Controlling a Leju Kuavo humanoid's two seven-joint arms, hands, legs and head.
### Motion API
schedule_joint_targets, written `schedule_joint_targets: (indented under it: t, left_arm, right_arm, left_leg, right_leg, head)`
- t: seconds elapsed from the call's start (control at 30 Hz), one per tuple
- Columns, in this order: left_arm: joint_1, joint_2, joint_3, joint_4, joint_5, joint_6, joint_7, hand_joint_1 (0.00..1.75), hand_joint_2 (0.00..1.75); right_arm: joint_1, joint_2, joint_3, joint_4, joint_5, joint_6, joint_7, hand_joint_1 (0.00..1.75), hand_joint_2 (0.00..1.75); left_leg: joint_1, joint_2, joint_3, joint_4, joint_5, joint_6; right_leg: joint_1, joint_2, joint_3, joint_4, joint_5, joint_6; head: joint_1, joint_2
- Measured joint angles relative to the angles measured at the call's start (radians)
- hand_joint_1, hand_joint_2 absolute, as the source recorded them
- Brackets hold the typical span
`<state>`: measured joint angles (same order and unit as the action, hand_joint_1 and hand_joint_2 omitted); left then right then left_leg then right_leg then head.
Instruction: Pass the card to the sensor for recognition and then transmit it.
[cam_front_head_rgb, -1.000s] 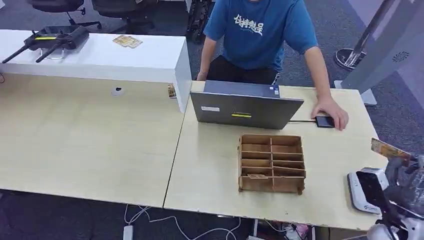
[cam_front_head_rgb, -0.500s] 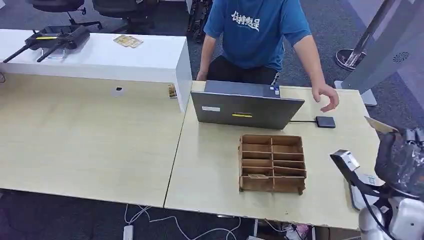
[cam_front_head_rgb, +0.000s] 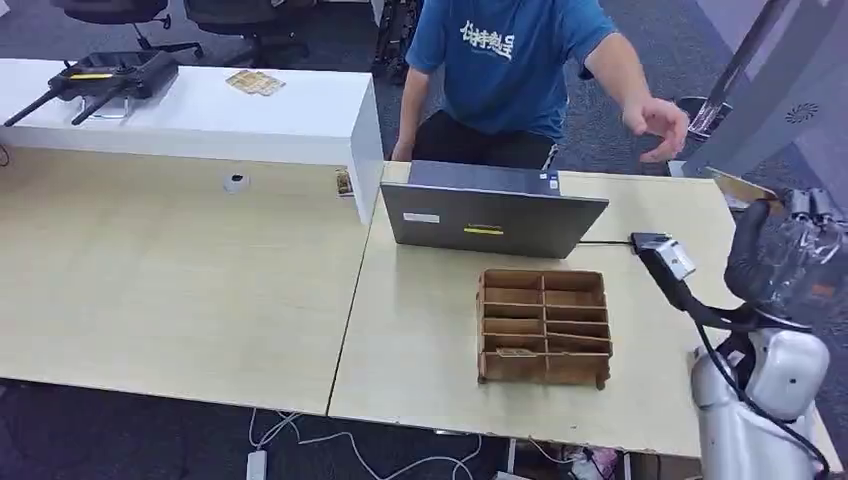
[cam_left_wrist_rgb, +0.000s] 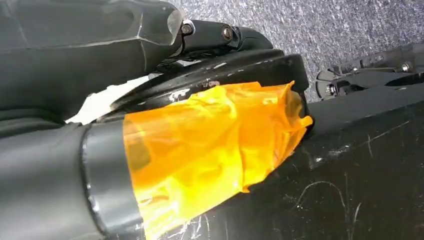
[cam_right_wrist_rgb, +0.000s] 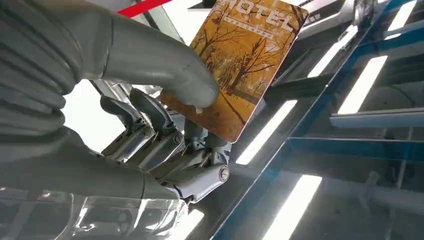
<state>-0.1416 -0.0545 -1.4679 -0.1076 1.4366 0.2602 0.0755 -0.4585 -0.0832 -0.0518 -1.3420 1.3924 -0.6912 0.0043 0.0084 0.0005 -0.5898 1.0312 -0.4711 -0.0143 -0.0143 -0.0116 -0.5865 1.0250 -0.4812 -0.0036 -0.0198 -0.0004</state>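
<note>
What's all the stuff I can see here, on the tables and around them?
card: one, orange-brown with trees, pinched in the right robot hand
laptop: one, grey, open, far side of the right table
wooden organizer: one, brown, in front of the laptop
card reader: one, black, cabled, right of the laptop
antenna device: one, black, on the white counter
person: one, blue shirt, behind the laptop, hand raised
right robot hand: one, grey, lifted beside the right table

The right hand (cam_front_head_rgb: 790, 255) has been raised from the lower right of the frame to the right edge's middle, with the card (cam_front_head_rgb: 738, 186) carried upward. The person's hand (cam_front_head_rgb: 658, 128) has been lifted off the black sensor (cam_front_head_rgb: 645, 240) toward the upper right.
</note>
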Motion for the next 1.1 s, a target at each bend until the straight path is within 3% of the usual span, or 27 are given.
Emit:
schedule_joint_targets:
  t: [0.23,0.37,0.73,1.1]
  left_arm:
    - [-0.001,0.002,0.000,0.000,-0.035,-0.006,0.010,0.00,0.00]
    - [-0.002,0.002,0.000,0.000,-0.056,-0.008,0.013,0.00,0.00]
    - [-0.006,0.003,0.000,0.000,-0.075,-0.009,0.029,0.00,0.00]
    - [-0.007,0.003,0.000,0.000,-0.069,-0.009,0.029,0.00,0.00]
  right_arm:
    - [-0.124,-0.007,0.150,0.113,0.044,0.005,0.121,1.75,1.75]
    - [-0.193,-0.007,0.219,0.170,0.049,0.025,0.157,1.75,1.75]
    - [-0.314,0.024,0.330,0.290,0.051,0.091,0.195,1.75,1.75]
    - [-0.337,0.037,0.370,0.343,0.043,0.095,0.216,1.75,1.75]
  left_leg:
    - [0.000,0.000,0.000,0.000,0.001,-0.001]
    - [0.000,-0.001,0.000,0.000,0.001,-0.001]
    - [0.000,-0.001,0.000,0.000,0.001,-0.001]
    - [0.000,-0.001,0.000,0.000,0.001,-0.001]
  right_leg:
    - [0.000,0.000,0.000,0.000,0.001,-0.001]
    - [0.000,0.000,0.000,0.000,0.001,0.000]
    - [0.000,-0.001,0.000,0.000,0.001,0.000]
    - [0.000,-0.001,0.000,0.000,0.001,0.000]
  head:
    - [0.000,0.000]
    - [0.000,0.000]
    - [0.000,0.000]
    - [0.000,0.000]
